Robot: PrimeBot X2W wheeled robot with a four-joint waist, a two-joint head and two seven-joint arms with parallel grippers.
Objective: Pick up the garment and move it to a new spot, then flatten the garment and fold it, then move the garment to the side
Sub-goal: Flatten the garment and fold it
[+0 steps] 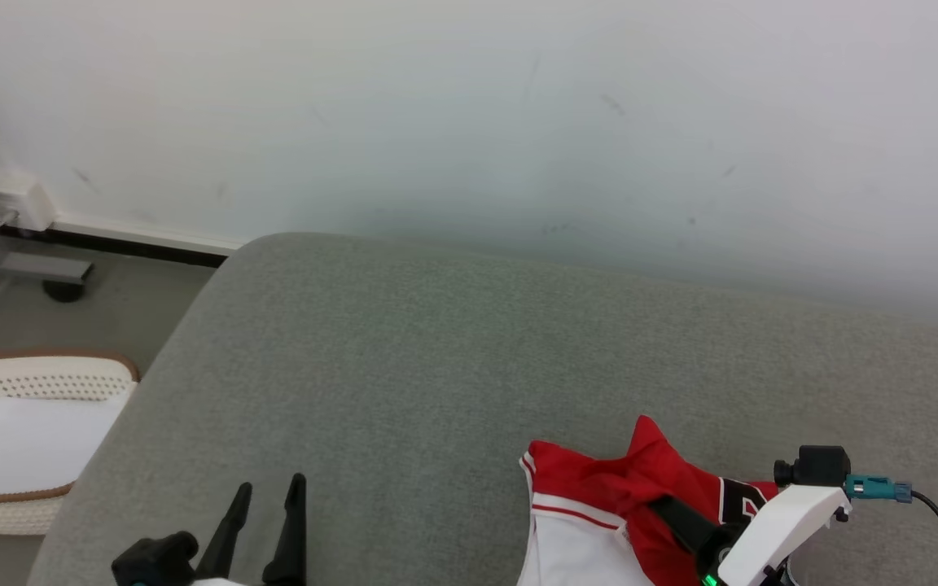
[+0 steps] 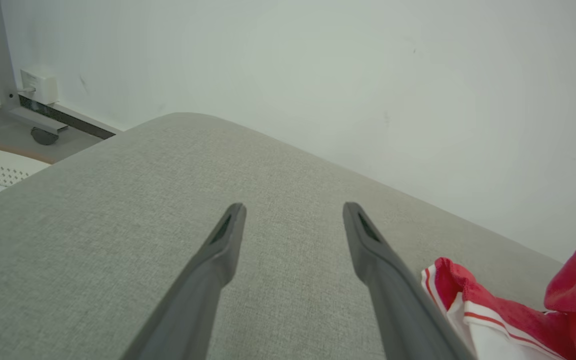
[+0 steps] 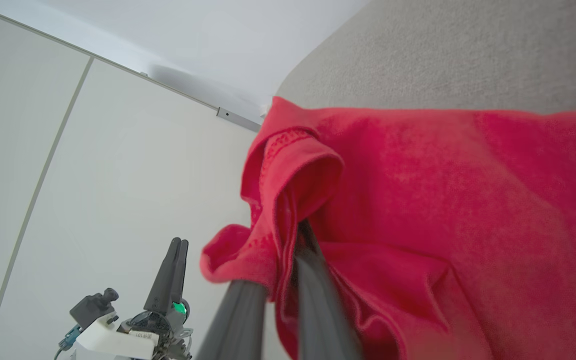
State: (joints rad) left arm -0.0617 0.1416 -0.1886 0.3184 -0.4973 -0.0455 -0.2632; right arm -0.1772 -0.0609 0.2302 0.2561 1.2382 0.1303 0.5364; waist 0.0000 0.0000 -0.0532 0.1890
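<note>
The garment point(image 1: 599, 488) is a red and white top with striped trim, crumpled on the grey cushion point(image 1: 404, 374) at the front right. My right gripper point(image 1: 666, 509) is shut on a raised fold of its red cloth. In the right wrist view the fingers of that gripper point(image 3: 288, 250) pinch the bunched red garment point(image 3: 418, 200), and their tips are buried in the fabric. My left gripper point(image 1: 269, 500) stands open at the lower left over bare cushion, holding nothing. The left wrist view shows that gripper point(image 2: 294, 210) with its fingers spread wide, the garment point(image 2: 498, 310) just to their right.
A white perforated basket point(image 1: 29, 382) with a brown rim sits on the floor left of the cushion. Behind the cushion runs a pale wall point(image 1: 518, 122), with a white box point(image 1: 19, 199) and a metal frame leg on a caster point(image 1: 62, 289) at the far left.
</note>
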